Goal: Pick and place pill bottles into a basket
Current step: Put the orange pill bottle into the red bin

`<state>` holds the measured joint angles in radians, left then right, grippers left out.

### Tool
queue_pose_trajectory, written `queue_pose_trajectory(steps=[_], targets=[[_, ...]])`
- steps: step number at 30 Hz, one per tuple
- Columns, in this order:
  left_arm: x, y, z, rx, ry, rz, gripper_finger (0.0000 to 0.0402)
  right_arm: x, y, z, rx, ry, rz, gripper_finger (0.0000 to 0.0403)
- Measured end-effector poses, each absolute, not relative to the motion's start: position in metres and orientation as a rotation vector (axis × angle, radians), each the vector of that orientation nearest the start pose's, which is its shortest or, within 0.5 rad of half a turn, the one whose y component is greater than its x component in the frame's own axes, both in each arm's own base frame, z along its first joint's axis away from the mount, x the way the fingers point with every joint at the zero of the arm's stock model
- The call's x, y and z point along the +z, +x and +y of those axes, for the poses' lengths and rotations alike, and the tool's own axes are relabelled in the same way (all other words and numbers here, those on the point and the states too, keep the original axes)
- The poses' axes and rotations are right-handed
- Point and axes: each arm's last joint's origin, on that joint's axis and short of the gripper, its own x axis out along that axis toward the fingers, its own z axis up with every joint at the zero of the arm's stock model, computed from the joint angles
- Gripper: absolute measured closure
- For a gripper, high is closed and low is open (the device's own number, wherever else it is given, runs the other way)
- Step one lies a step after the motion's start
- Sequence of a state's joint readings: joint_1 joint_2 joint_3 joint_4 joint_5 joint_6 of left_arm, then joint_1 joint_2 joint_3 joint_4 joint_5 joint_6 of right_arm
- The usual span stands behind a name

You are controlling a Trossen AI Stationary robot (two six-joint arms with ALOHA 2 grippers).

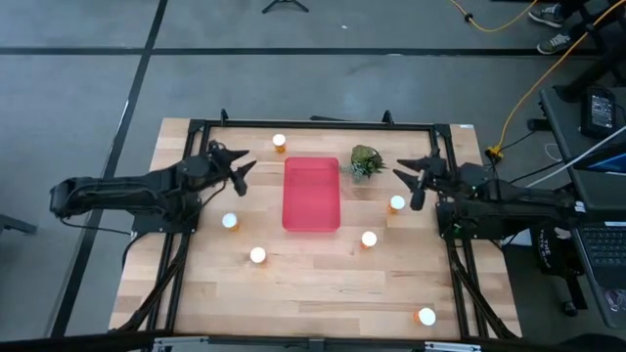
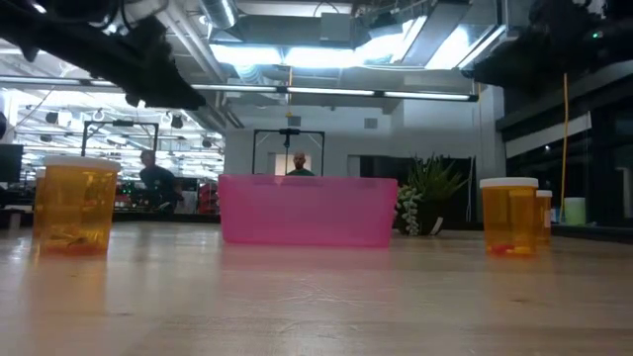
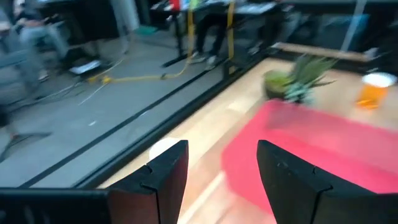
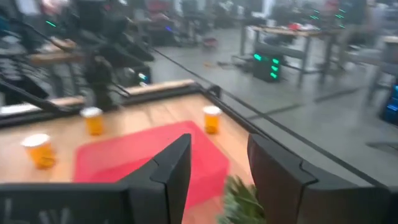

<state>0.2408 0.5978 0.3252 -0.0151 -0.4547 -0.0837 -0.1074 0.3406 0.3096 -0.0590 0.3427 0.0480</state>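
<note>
Both pincers open, empty, raised over bench either side of basket.

Left pincer [image 1: 238, 168] just left of basket [image 1: 311, 195]; right pincer [image 1: 413, 179] beyond small plant [image 1: 367, 161]. Basket at bench [image 1: 323, 284] centre, nothing visible inside. Six pill bottles [image 1: 258, 255] upright, scattered around basket, none touching it.
</note>
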Motion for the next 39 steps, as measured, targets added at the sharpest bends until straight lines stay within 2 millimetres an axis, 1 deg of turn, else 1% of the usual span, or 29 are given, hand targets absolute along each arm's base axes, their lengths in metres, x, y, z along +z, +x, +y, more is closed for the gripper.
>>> queue_pose_trajectory(steps=[3, 7, 18, 24, 30, 39], targets=[[0.2113, 0.1393, 0.0531, 0.740, -0.044, 0.314, 0.0215, 0.2320, 0.1143, -0.0226, -0.471, 0.052, 0.111, 0.0242], [0.2071, 0.1416, 0.0567, 0.754, -0.034, 0.351, 0.0215, 0.2293, 0.1165, -0.0228, -0.472, 0.049, 0.140, 0.0242], [0.2064, 0.1425, 0.0563, 0.735, 0.002, 0.370, 0.0213, 0.2294, 0.1169, -0.0228, -0.468, 0.023, 0.144, 0.0242], [0.2064, 0.1439, 0.0545, 0.657, -0.023, 0.365, 0.0186, 0.2294, 0.1169, -0.0228, -0.468, 0.023, 0.144, 0.0242], [0.2061, 0.1436, 0.0548, 0.670, -0.021, 0.368, 0.0152, 0.2294, 0.1169, -0.0228, -0.468, 0.023, 0.144, 0.0242], [0.2055, 0.1436, 0.0544, 0.660, -0.038, 0.370, 0.0149, 0.2294, 0.1169, -0.0228, -0.468, 0.020, 0.145, 0.0242]])
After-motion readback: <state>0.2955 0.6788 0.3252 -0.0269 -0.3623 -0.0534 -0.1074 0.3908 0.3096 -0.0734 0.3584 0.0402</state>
